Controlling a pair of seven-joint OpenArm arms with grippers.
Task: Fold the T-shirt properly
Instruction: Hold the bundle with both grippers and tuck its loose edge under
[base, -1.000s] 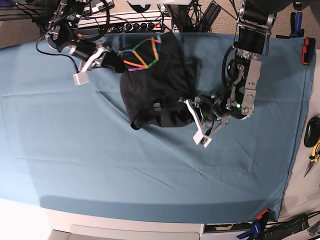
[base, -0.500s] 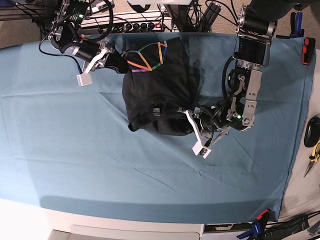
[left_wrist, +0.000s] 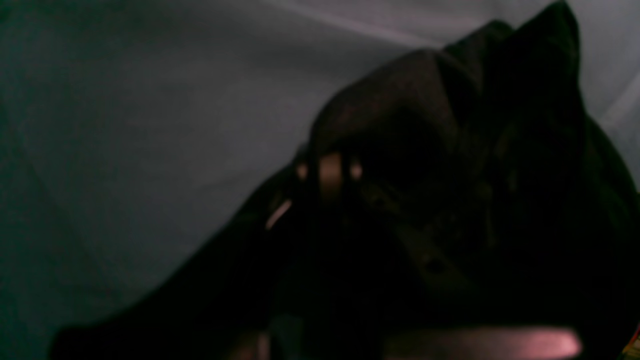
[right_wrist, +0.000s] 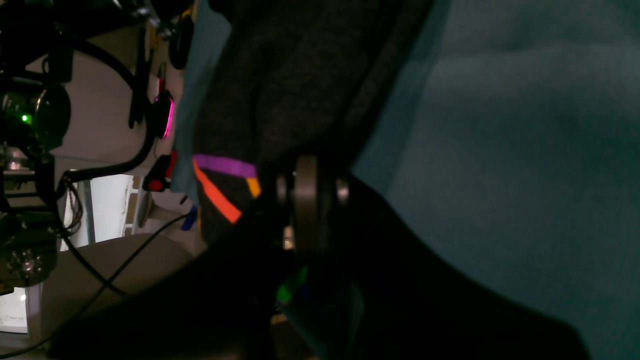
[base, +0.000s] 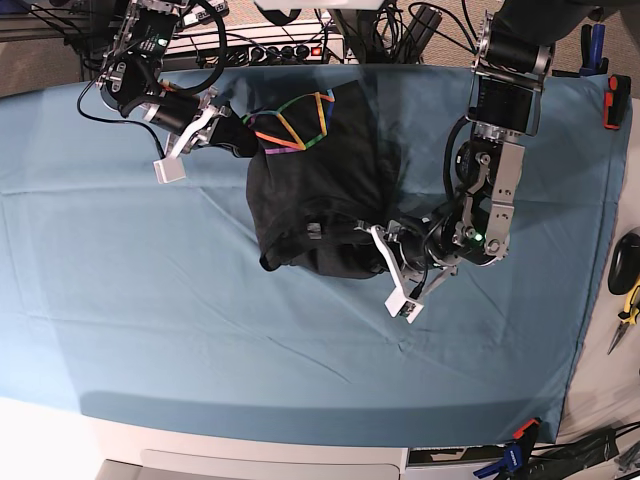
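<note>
My left gripper (base: 384, 250) is pinched shut on the near edge of the T-shirt (base: 320, 190), and my right gripper (base: 222, 122) is pinched shut on its far corner beside the rainbow print (base: 290, 120); the shirt lies bunched between them on the far middle of the blue cloth (base: 150, 300). I judge it light, limp and prone to slump, so hems and corners are the places to hold. The base view shows the whole heap, while the right wrist view shows the fabric (right_wrist: 280, 90) running into the jaws and the left wrist view is mostly dark.
</note>
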